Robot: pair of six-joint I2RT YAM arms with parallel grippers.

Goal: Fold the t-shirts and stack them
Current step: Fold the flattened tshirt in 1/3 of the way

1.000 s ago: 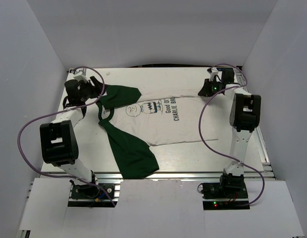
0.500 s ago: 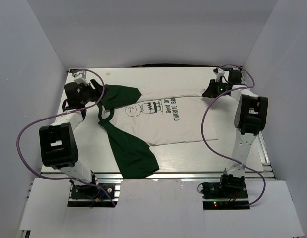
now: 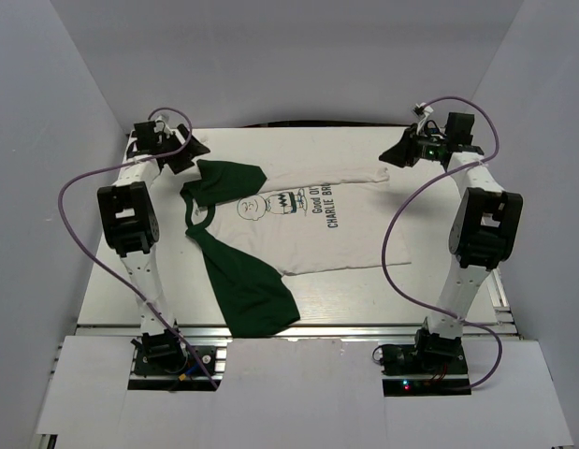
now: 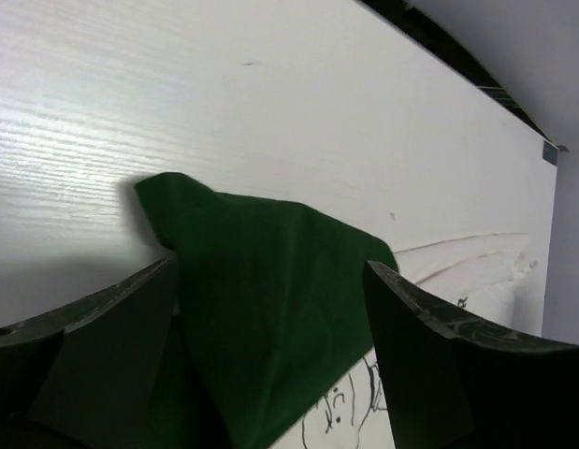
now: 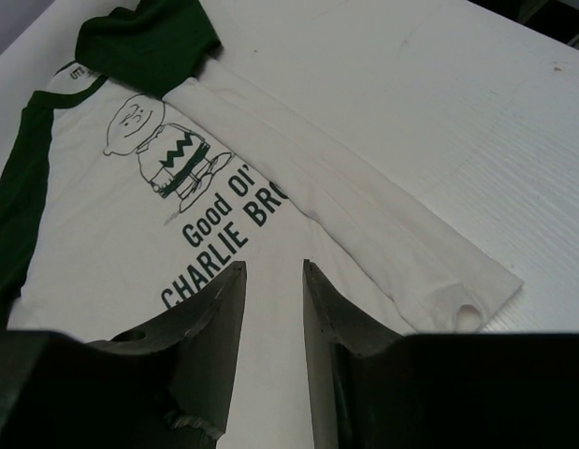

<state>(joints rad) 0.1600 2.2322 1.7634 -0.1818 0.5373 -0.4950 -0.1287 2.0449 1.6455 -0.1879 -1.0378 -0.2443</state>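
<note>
The t-shirt lies spread on the table, white with the Charlie Brown print facing up. Its far edge is folded over in a narrow strip. One dark green sleeve lies folded at the far left, the other reaches toward the near edge. My left gripper hovers just left of the far sleeve, jaws wide open and empty. My right gripper hangs above the shirt's far right corner. Its fingers stand a little apart with nothing between them, and the cloth lies flat below.
The white table is boxed in by pale walls on three sides. An aluminium rail runs along the near edge. Purple cables loop off both arms, and the right one hangs over the shirt's right end.
The right gripper has opened and let go of the shirt's far edge. The right arm has risen, the left has come down, and both have drawn back toward the far corners. The shirt stays flat.
</note>
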